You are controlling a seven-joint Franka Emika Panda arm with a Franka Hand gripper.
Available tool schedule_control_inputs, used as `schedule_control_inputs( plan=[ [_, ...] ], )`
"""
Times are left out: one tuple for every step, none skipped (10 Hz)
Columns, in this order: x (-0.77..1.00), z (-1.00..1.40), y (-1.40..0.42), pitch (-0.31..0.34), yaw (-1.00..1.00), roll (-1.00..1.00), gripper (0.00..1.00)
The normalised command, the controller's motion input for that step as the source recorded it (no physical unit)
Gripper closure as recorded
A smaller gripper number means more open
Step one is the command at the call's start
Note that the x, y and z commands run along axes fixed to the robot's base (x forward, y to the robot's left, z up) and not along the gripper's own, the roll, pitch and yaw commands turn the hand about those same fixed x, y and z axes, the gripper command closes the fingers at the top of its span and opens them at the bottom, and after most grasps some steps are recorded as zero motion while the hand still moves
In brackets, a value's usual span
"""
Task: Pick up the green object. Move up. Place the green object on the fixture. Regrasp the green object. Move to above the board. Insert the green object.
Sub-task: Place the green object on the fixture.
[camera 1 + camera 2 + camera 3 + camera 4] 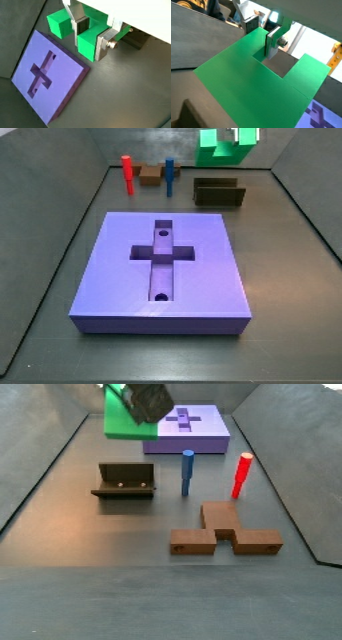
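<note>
The tool [89, 31] hangs high over the counter and it grips the green piece [88, 44], with its silver fingers [103, 46] closed on one arm of the U. In a wrist view the green piece [258, 85] fills most of the picture, and its rectangular notch opens just below the fingers. In a side view the green piece [227, 140] is at the very top edge, in the air above the far end of the counter, and it touches nothing below it. In a side view the dark body of the tool [144, 398] covers part of the green piece [123, 420].

The board [166, 270] lies flat on the counter [294, 308], with the cross recess and the two small round holes facing up. The fixture [219, 192] stands behind the board, a little apart from it, and nothing is in it. The red peg [128, 173] and the blue peg [170, 176] stand upright near each other. The brown block [223, 532] lies on the counter just beside the pegs, on the side away from the board.
</note>
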Motion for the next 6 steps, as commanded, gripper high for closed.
schedule_control_inputs(
  plan=[
    [0.91, -0.33, 0.25, 0.209, 0.11, -0.05, 1.0],
    [0.95, -0.44, 0.21, 0.066, 0.0, 0.0, 1.0],
    [0.83, -0.49, 0.31, 0.0, -0.15, 0.13, 1.0],
    [0.77, -0.42, 0.33, 0.069, -0.12, -0.03, 1.0],
    [0.73, -0.37, 0.3, 0.14, -0.17, -0.16, 1.0],
    [0.59, -0.34, 0.24, 0.149, -0.19, -0.24, 1.0]
  ],
)
